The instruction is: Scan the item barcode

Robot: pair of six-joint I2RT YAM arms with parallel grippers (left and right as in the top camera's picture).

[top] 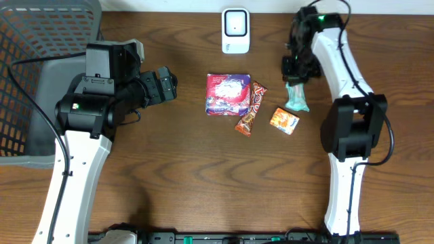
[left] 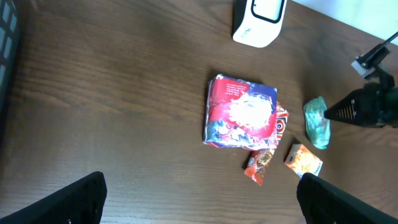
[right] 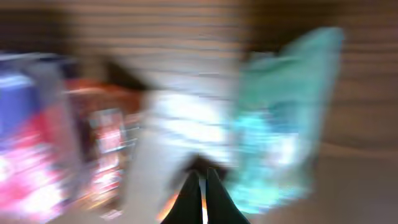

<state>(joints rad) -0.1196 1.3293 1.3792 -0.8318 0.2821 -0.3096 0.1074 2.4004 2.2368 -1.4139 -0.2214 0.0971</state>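
A white scanner (top: 235, 30) stands at the back of the table, also at the top of the left wrist view (left: 258, 22). Before it lie a red and blue packet (top: 228, 93), a red-orange bar (top: 251, 108), a small orange packet (top: 285, 120) and a teal packet (top: 296, 97). My right gripper (top: 294, 76) is shut just above the teal packet's far end. In the blurred right wrist view the teal packet (right: 280, 124) smears to the right of the gripper (right: 200, 174); I cannot tell if any edge is pinched. My left gripper (top: 166, 85) hangs open left of the items, holding nothing.
A grey mesh basket (top: 27, 74) fills the far left corner, partly under my left arm. In the left wrist view the red and blue packet (left: 241, 113) lies ahead of the wide-spread fingers (left: 74, 199).
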